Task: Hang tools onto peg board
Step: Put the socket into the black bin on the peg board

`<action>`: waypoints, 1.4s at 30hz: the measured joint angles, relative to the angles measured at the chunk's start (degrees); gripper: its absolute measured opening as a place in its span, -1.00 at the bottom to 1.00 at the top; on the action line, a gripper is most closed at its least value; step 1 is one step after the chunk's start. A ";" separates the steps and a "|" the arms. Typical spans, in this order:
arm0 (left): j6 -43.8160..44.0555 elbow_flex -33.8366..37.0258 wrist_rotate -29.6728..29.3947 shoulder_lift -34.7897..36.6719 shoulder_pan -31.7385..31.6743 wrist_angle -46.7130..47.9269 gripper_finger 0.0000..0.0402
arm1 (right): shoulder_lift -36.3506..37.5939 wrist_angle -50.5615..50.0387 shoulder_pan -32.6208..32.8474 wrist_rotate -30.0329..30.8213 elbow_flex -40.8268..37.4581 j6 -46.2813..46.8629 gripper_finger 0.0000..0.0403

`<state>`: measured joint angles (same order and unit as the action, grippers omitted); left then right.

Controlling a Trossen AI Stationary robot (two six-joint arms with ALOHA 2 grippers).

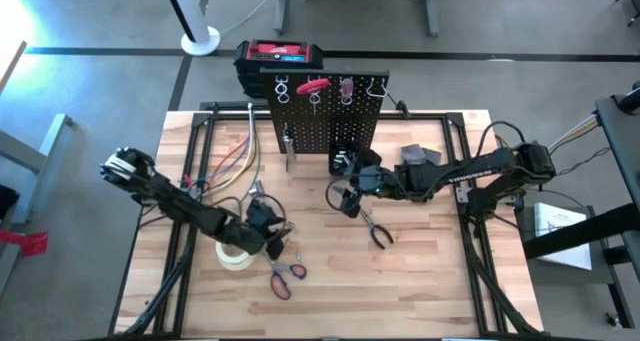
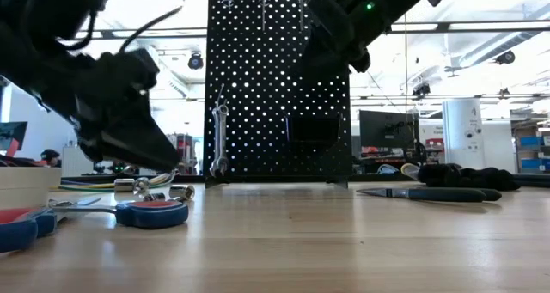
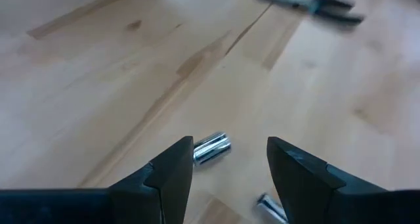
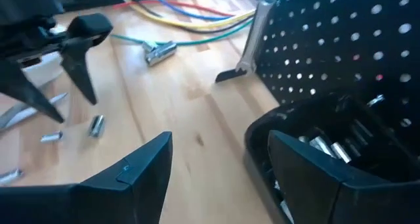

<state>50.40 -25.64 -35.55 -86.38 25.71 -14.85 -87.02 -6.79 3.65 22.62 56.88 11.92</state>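
Wooden table (image 1: 420, 281), black peg board (image 1: 325, 116) upright at its back: left gripper (image 3: 230, 161), fingers released, hovers over a silver socket (image 3: 211, 148) just inside one fingertip, likely next closing on it; right gripper (image 4: 220, 165), empty and spread, beside the board's bin (image 4: 341, 152); no legible writing.

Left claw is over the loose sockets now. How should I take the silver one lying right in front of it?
Grip the silver socket across its round barrel, coming straight down from above. It lies on its side on the table, just ahead of the open left claw, so turn the fingers to straddle its long axis and stop it rolling.
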 joint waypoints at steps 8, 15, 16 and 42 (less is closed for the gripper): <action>8.86 -7.60 -0.26 -8.12 -0.63 14.03 -0.08 | 0.00 -0.24 5.15 2.17 0.00 1.77 0.26; 12.57 -12.53 -3.68 -11.46 -1.48 17.43 -0.05 | 0.13 -0.46 10.00 7.44 0.00 2.62 0.23; 11.73 -13.39 -5.21 -11.77 -1.50 17.52 -0.03 | 0.15 -0.51 10.37 7.50 0.00 2.92 0.22; 31.10 -32.42 -0.24 -22.11 -3.62 46.50 0.46 | 2.08 -11.25 13.98 13.28 -0.04 9.16 0.22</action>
<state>81.50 -58.07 -35.79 -108.50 22.09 31.65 -84.95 -18.04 17.63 35.90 56.84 21.08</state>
